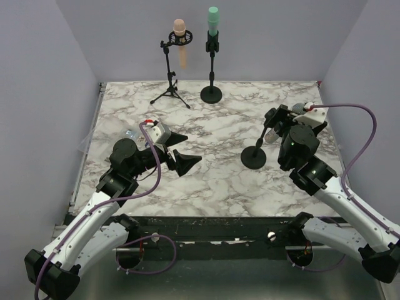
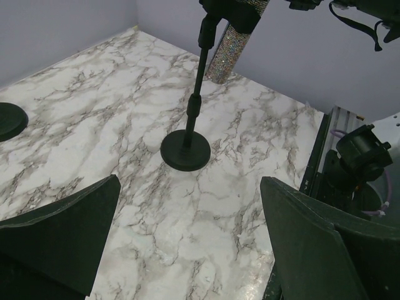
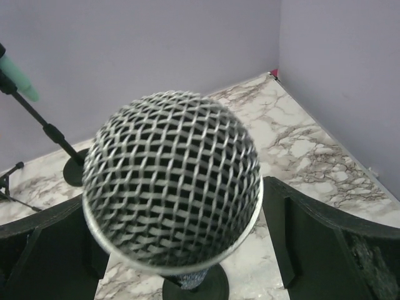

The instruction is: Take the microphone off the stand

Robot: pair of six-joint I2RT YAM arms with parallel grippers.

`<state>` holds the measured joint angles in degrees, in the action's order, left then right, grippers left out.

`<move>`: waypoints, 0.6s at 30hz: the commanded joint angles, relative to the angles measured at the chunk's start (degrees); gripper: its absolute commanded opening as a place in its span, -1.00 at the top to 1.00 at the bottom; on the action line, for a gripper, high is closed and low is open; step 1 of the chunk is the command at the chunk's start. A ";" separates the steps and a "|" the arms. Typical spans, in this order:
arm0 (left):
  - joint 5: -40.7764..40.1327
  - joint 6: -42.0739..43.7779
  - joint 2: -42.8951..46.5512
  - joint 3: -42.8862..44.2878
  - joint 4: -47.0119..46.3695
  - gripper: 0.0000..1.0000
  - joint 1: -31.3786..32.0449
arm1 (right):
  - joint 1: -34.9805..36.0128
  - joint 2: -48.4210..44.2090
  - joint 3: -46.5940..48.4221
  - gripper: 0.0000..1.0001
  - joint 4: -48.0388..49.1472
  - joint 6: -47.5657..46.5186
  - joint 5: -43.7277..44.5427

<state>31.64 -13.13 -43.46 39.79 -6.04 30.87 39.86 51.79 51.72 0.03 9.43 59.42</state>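
Observation:
A silver mesh-headed microphone (image 1: 297,108) with a glittery handle (image 2: 229,55) sits tilted in a black stand with a round base (image 1: 253,157) at the right of the marble table. My right gripper (image 1: 281,119) is open with a finger on each side of the microphone's head (image 3: 172,181); I cannot tell if the fingers (image 3: 325,244) touch it. My left gripper (image 1: 182,151) is open and empty at the left, pointing towards the stand's base (image 2: 185,150).
At the back stand a pink microphone (image 1: 180,40) on a tripod stand (image 1: 170,94) and a green microphone (image 1: 213,22) on a round-base stand (image 1: 211,94). Purple walls close the back and sides. A small clear item (image 1: 131,134) lies near the left arm.

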 commanded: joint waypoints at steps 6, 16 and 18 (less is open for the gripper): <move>1.28 0.45 0.37 -0.42 -0.56 -0.98 0.41 | -8.29 0.53 -1.62 -0.40 2.70 1.81 -10.71; 1.94 1.95 0.42 -0.41 -0.22 -0.98 0.50 | -8.48 -3.61 -6.30 0.25 7.70 -4.86 -26.93; 2.78 2.14 0.33 -0.32 -0.11 -0.98 0.50 | -8.47 -4.86 -6.62 0.42 7.66 -4.80 -30.57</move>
<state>31.79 -12.23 -43.44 39.77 -6.02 30.89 31.68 49.34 46.22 6.22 7.40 39.40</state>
